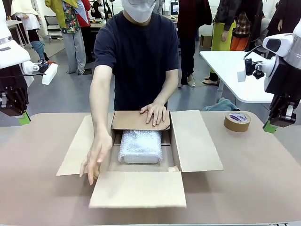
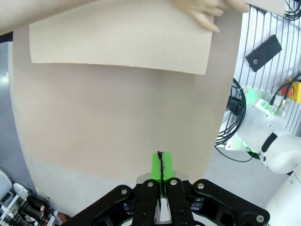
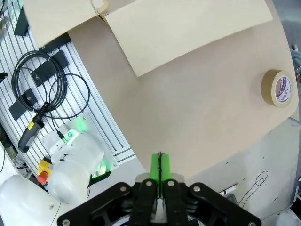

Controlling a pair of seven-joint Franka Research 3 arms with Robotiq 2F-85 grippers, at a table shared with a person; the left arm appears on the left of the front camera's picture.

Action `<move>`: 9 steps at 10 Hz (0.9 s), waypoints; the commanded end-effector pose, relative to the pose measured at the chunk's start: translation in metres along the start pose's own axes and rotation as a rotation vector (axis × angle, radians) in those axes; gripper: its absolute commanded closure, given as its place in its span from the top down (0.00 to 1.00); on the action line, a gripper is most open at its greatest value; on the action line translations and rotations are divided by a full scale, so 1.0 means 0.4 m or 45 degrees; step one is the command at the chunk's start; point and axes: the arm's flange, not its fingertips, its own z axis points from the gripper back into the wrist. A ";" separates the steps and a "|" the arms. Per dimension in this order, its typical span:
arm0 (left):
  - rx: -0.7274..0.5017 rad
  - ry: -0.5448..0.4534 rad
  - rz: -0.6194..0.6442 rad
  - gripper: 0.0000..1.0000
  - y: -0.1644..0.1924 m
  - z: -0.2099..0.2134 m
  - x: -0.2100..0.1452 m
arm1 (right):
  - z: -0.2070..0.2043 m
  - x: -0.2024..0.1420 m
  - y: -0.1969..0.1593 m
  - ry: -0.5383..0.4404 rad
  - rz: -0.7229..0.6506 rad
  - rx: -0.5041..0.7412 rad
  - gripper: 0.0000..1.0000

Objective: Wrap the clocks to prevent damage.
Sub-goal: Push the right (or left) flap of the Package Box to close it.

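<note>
A flat, empty hand (image 1: 154,113) was pressed on the far flap (image 1: 129,121) of the cardboard box (image 1: 195,141). The bubble-wrapped bundle (image 1: 140,146) beneath could be crushed by harder pressing.

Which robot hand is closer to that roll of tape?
The right hand: it hangs just right of the tape roll. The left hand hangs at the opposite edge of the table.

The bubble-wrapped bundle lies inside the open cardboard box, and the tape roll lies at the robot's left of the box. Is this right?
Not quite: in the front view the tape roll lies at the robot's right of the cardboard box. The bubble-wrapped bundle is inside.
</note>
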 end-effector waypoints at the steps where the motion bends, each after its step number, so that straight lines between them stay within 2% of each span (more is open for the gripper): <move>1: -0.004 -0.012 0.003 0.01 -0.001 0.002 0.002 | -0.009 -0.003 0.006 -0.003 0.000 0.006 0.01; 9: -0.004 -0.012 0.003 0.01 -0.001 0.002 0.002 | -0.009 -0.003 0.006 -0.003 0.000 0.006 0.01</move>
